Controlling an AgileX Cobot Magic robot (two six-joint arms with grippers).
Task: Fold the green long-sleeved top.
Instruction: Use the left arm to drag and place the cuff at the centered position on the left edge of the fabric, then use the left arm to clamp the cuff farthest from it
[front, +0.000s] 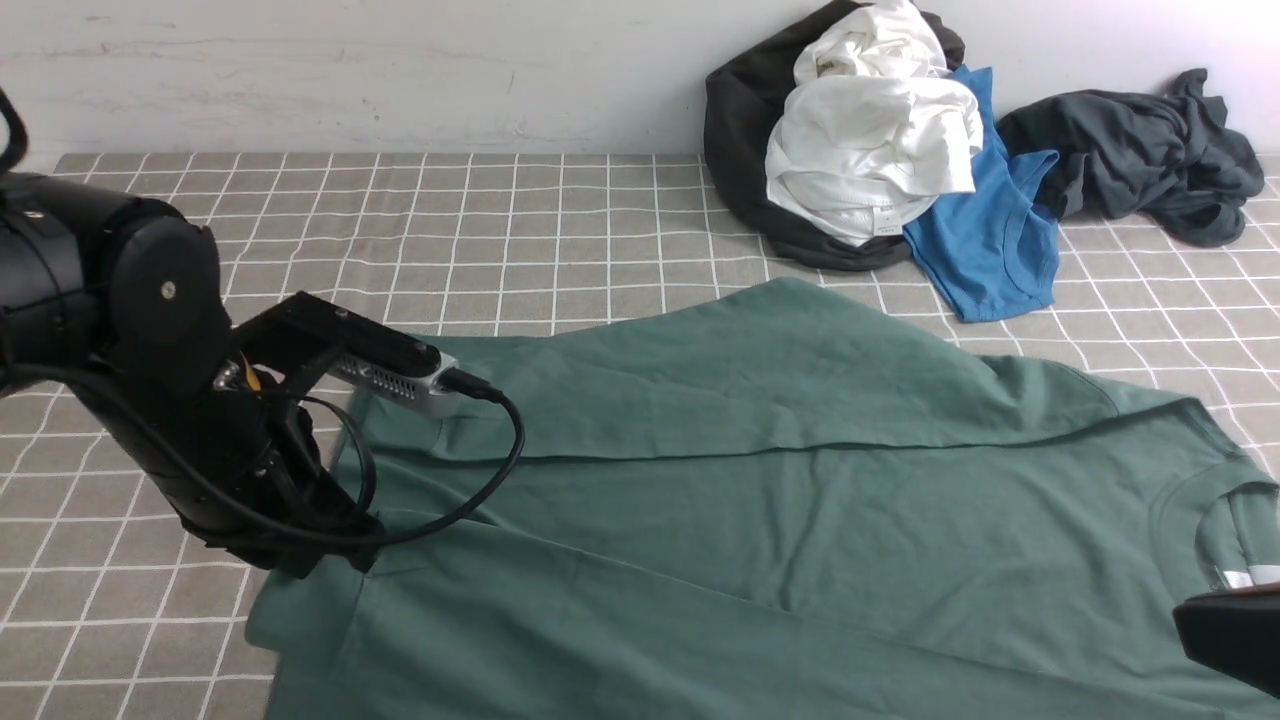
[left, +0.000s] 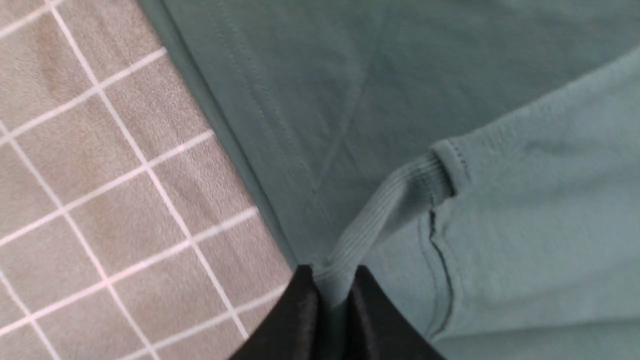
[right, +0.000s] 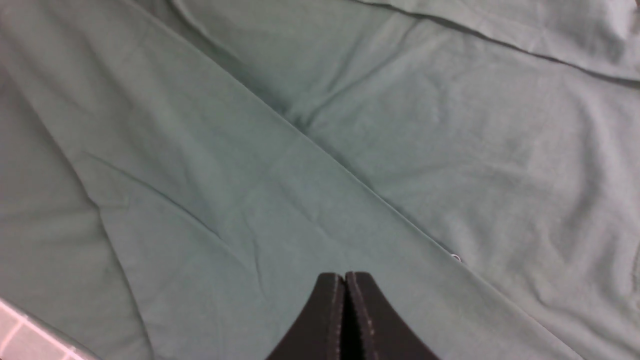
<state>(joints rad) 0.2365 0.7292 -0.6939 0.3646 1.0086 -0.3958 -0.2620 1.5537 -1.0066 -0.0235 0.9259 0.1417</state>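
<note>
Green cotton long-sleeved top (front: 640, 520) extends rightward from the black left gripper (left: 335, 287), the farther one, clamped on its cuff (left: 395, 205); the black right gripper's (right: 345, 277) fingers are together.

Our front camera looks forward and down from between the arms across the gridded tabletop (front: 560, 240). Our two wrist cameras peer down close, sharing the green top (front: 650, 520) with it.

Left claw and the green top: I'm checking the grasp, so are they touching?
Touching. The left wrist view shows it: the left claw has a gathered fold of the green top pinched between its fingertips.
</note>
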